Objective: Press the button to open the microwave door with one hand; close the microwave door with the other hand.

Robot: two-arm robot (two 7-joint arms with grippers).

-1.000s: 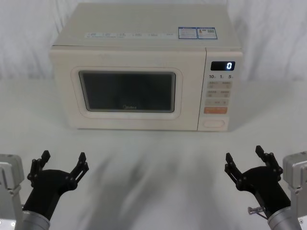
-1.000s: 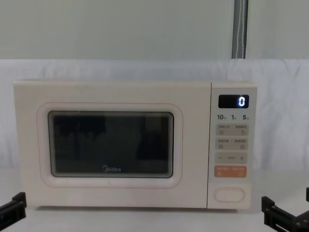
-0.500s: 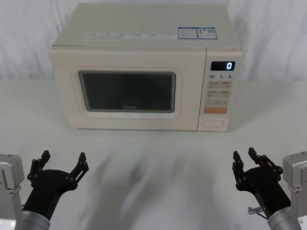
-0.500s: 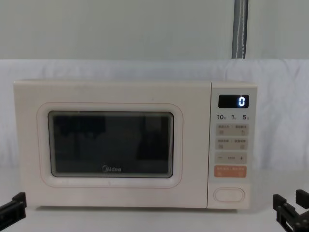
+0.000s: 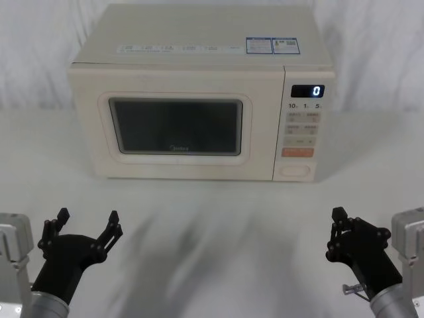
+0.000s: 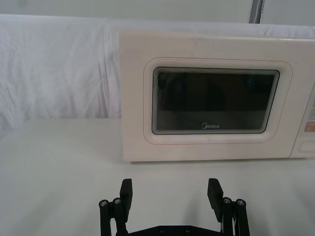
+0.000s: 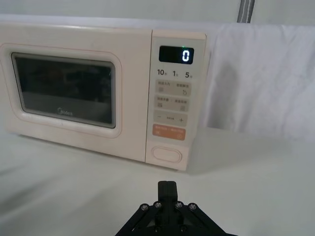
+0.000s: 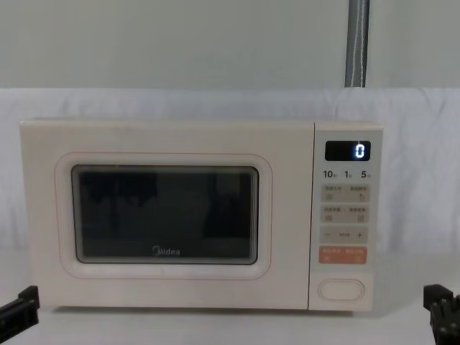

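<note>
The boxy cream-white Midea microwave (image 5: pixel 199 93) stands at the back of the white cloth-covered counter (image 5: pixel 218 232), its broad cream door with the dark glass window (image 5: pixel 175 126) flush against the body. The wide oval cream button (image 5: pixel 295 171) sits lowest on the key panel. The black right gripper (image 5: pixel 339 228) hovers low, near the counter's front, in line with the button and well apart from it, fingers (image 7: pixel 167 189) pressed together on nothing. The black left gripper (image 5: pixel 85 226) hovers opposite, fingers (image 6: pixel 126 191) spread wide, empty.
</note>
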